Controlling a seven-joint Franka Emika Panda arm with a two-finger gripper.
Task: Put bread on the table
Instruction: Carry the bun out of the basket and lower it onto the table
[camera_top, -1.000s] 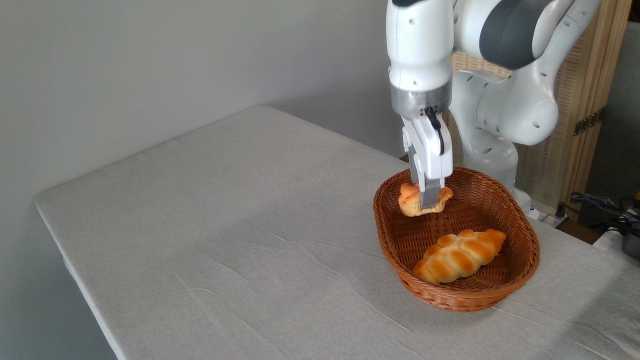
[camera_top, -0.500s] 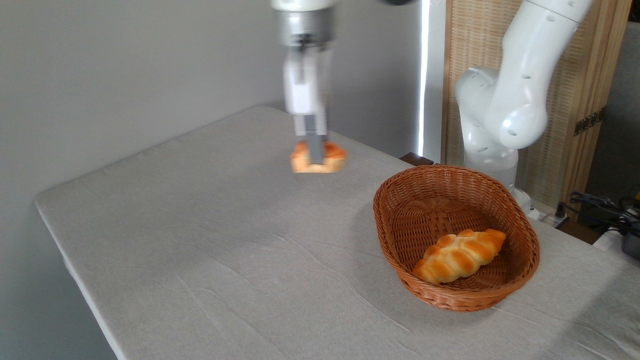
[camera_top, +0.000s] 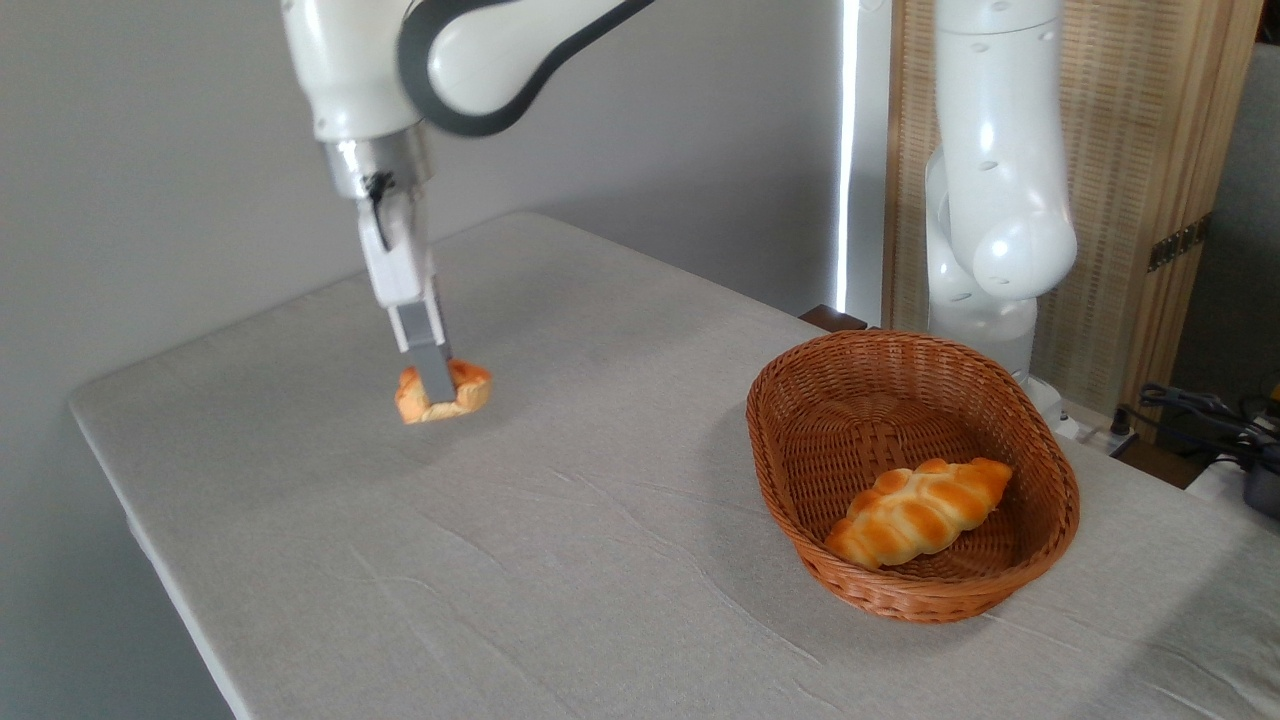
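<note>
Basket (camera_top: 1040, 470) holds one braided loaf (camera_top: 918, 512) — claw (camera_top: 437, 385) grips bread (camera_top: 445, 393).

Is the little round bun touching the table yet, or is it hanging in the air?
Hanging in the air. In the camera view the gripper holds the bun tilted, low over the table, not yet touching it.

The grey table (camera_top: 560, 560) lies bare across the whole left and centre of the frame, so there is open room on every side of the gripper (camera_top: 436, 385) and the bread (camera_top: 443, 392) it holds at centre left. The only 2 things in the way sit at lower right: a wicker basket (camera_top: 905, 590) with a raised rim and the long loaf (camera_top: 918, 511) inside it. Behind the basket, at upper right, the arm's white base (camera_top: 985, 240) blocks the far edge of the table.
</note>
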